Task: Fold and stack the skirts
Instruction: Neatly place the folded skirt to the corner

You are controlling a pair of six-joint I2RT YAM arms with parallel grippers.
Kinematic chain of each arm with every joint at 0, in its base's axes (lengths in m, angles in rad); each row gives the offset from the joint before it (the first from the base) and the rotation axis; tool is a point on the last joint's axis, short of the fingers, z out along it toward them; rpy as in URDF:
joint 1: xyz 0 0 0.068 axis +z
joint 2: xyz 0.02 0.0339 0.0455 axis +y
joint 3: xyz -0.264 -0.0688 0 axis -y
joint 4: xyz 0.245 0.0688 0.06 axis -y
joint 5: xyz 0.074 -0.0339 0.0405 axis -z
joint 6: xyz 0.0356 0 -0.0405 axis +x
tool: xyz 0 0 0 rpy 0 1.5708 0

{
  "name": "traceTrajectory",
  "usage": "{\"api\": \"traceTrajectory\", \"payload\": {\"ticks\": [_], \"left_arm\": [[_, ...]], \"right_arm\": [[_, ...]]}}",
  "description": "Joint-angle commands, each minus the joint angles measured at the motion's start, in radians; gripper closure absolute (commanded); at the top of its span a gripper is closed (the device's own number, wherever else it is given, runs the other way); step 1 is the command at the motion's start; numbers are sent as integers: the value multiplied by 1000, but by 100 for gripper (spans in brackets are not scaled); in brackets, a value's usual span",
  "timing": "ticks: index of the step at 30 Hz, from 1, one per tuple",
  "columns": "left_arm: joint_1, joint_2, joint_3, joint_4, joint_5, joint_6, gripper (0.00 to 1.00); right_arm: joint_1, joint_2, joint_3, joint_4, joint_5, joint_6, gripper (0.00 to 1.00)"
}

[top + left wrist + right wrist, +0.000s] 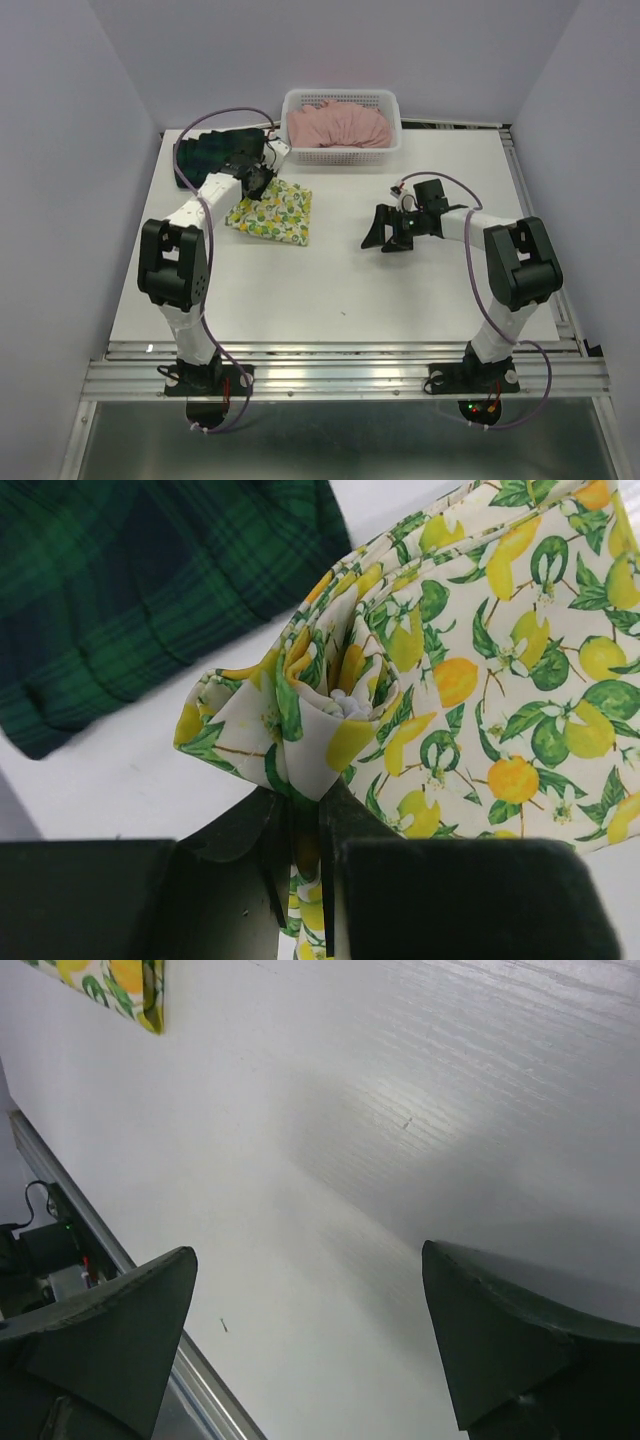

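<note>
Overhead view of a white table [340,290] with two robot arms mounted at its near edge. A lemon-print skirt [270,212], folded into a rough rectangle, lay left of the table's centre. A dark green plaid skirt [205,150] sat bunched at the far-left corner, just beside it. A pink pleated skirt [338,125] lay heaped in a white lattice basket [392,100] at the middle of the far edge.

The left gripper [303,810] had its jaws narrowed onto one corner of the lemon-print skirt, and the cloth above them puckered into a rosette of layers. The right gripper [385,232] hung over bare table right of centre with its jaws wide apart, holding nothing.

The pinch probably caught several layers unevenly. A pull from that single corner could have dragged the fold open or slid the inner layers out. With only one corner held and the other arm well apart from the cloth, the free side could have trailed and creased. The plaid skirt lay close enough that a sweep toward the far-left corner might have snagged or shoved it.
</note>
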Motion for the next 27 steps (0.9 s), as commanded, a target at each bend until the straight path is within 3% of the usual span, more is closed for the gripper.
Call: {"api": "traceTrajectory", "payload": {"ticks": [1,8,18,27], "left_arm": [[2,7,106,41,-83,147,100],[43,142,309,87,-94,190,100],[166,410,743,66,-108,223,100],[243,480,828,130,-102,207,100]], "right_arm": [[-4,-1,3,-36,85,-32,0],[-4,-24,-21,-38,102,-45,0],[-4,-29,-41,-39,103,-43,0],[-4,-9,-41,-39,93,-37,0]]}}
